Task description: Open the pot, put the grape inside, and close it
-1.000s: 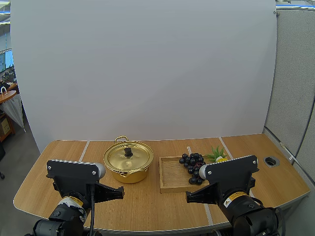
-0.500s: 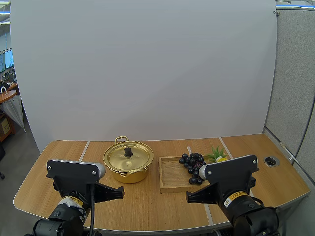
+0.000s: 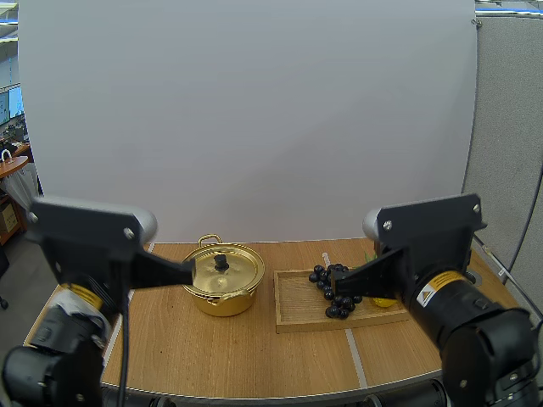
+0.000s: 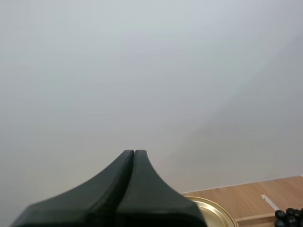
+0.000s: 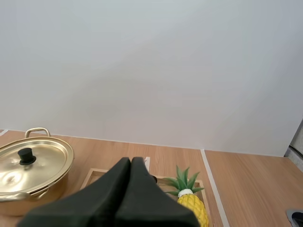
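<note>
Lidded pot, grapes on tray

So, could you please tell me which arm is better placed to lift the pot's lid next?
Probably the left: the left pincer, shut, is high above and left of the lid. The right pincer, also shut, is by the grapes on the wooden tray, farther off.

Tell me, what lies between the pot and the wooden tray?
Nothing. In the high view a bare strip of table separates the pot from the wooden tray.
</note>
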Controlling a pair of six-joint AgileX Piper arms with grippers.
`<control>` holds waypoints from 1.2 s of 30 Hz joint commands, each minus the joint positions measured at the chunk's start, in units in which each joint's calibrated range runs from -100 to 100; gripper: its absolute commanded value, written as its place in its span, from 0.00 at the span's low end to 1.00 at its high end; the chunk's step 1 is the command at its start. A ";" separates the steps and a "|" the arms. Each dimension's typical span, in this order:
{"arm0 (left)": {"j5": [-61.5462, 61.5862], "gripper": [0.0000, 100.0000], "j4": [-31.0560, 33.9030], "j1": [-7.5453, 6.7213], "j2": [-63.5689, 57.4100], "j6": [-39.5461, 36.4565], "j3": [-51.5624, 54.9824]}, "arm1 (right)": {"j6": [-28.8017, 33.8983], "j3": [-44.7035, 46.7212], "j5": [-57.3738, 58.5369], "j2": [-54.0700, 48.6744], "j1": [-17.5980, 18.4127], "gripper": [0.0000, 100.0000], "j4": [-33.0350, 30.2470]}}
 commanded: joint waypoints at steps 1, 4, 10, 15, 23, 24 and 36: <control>21.46 0.00 0.47 0.15 -0.11 0.06 -10.04 | -0.03 -5.06 10.38 -0.13 -0.20 0.00 -0.71; 30.24 0.00 0.47 0.15 -0.11 0.06 -14.72 | -0.03 -8.51 16.60 -0.13 -0.20 0.00 -0.71; 32.54 0.00 0.47 0.15 1.10 0.06 -19.61 | -0.03 -14.30 22.03 4.02 -0.20 0.00 -0.71; 35.88 0.00 0.27 0.15 9.34 0.06 -22.04 | -0.03 -18.73 27.27 14.03 -0.20 0.00 -0.71; 35.80 0.00 -0.82 0.15 27.57 0.06 -25.90 | -0.03 -24.77 29.01 31.75 -0.20 0.00 -0.71; 35.80 0.00 -1.40 0.15 29.79 0.06 -26.57 | -0.03 -25.11 29.01 33.26 -0.20 0.00 -0.71; 35.83 0.11 -3.77 0.15 44.79 0.06 -30.16 | -0.03 -25.46 28.04 43.24 -0.20 0.06 -0.71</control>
